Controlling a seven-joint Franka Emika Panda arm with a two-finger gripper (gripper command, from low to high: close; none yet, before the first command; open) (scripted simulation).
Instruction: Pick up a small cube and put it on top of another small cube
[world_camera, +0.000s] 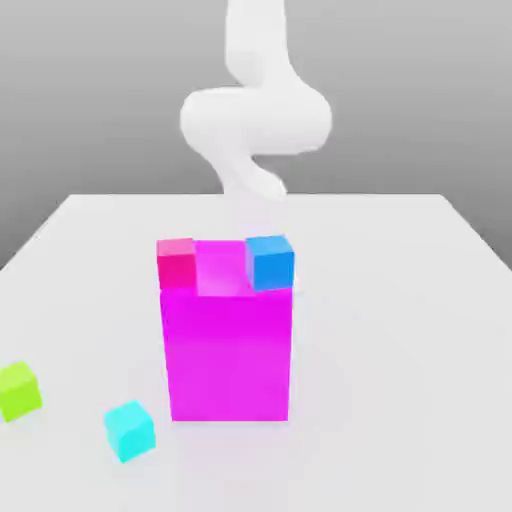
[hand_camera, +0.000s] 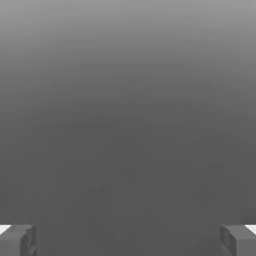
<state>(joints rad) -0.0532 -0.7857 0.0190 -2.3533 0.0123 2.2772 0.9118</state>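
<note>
The main hazard lay in where the small cubes sat. A pink-red small cube (world_camera: 176, 262) and a blue small cube (world_camera: 270, 261) rested on the top of a tall magenta block (world_camera: 228, 355), each at a corner near its front edge, so a descent slightly off-centre would likely nudge one over the edge rather than straddle it. A stack built up there would also have had little margin, since a placed cube overhanging the lower one could tip off the block altogether.

The gripper (hand_camera: 128, 240) was spread wide with nothing between its grey fingertips (hand_camera: 18, 240), facing plain grey background (no cube lay in its line of sight).

On the white tabletop (world_camera: 420, 300), a lime-green small cube (world_camera: 18, 390) and a cyan small cube (world_camera: 129, 430) lay well apart from the block, toward the exterior view's left. The white arm (world_camera: 255, 120) hung behind the block, which stood between it and those two low cubes.
</note>
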